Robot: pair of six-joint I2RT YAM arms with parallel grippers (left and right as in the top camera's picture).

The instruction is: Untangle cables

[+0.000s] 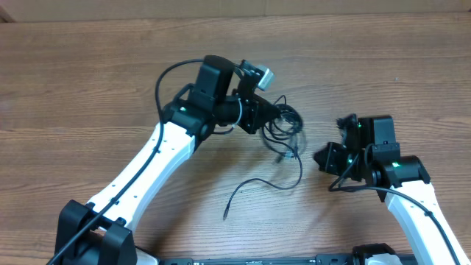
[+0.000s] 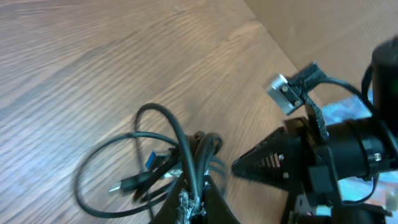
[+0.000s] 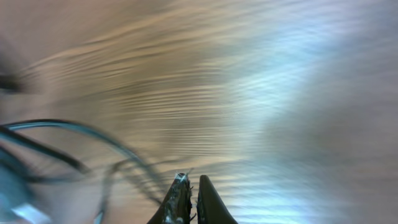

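Note:
The cables (image 1: 289, 131) are thin black cords in a tangled bundle at the table's middle. One strand (image 1: 259, 184) trails toward the front and ends in a small plug. My left gripper (image 1: 274, 115) is shut on the bundle. In the left wrist view its jaws (image 2: 198, 198) pinch several black strands, and loops with a blue-tipped plug (image 2: 127, 180) spread out to the left. My right gripper (image 1: 319, 156) is to the right of the bundle, apart from it. In the right wrist view its fingers (image 3: 191, 190) are shut with nothing between them, and the cables (image 3: 59, 140) show blurred at the left.
The wooden table (image 1: 88, 88) stretches all around. The right arm's black wrist (image 2: 336, 155) fills the right side of the left wrist view, close to the bundle. The left arm's own thicker black wire (image 1: 165, 77) arcs above its wrist.

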